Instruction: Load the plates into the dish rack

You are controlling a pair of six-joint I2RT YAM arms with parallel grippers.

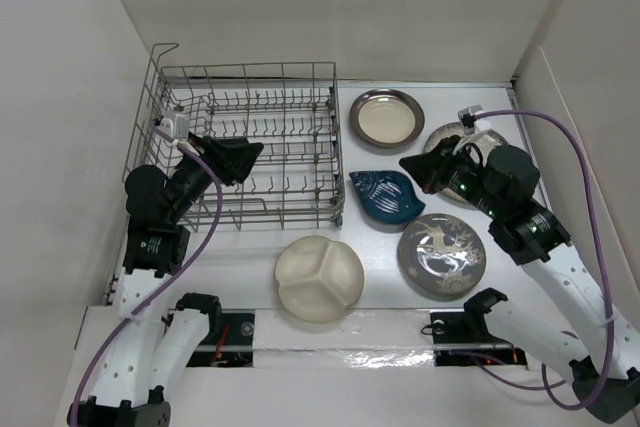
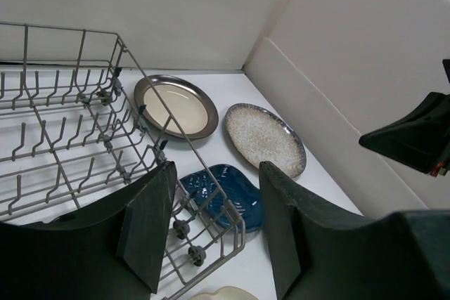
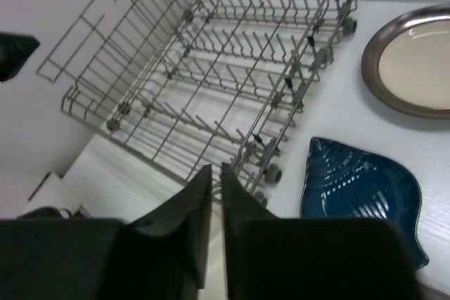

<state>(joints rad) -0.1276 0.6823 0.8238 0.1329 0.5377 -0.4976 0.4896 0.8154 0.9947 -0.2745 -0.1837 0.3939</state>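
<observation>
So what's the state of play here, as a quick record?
Dish rack: empty, on the left of the table
Plates loaded: none
Plates on table: five, lying flat, to the right of the rack or in front of it
Which ones: brown-rimmed plate, speckled plate, dark blue leaf dish, grey patterned plate, cream three-section plate
Left hand: open, over the rack, holding nothing
Right hand: shut, holding nothing, raised over the plates

- dish rack (image 1: pixel 331 137): grey metal wire, dull sheen.
- dark blue leaf-shaped dish (image 1: pixel 387 197): glossy glaze, ribbed.
- speckled cream plate (image 2: pixel 264 138): matt, grainy-looking.
- brown-rimmed beige plate (image 1: pixel 386 118): shiny rim.
</observation>
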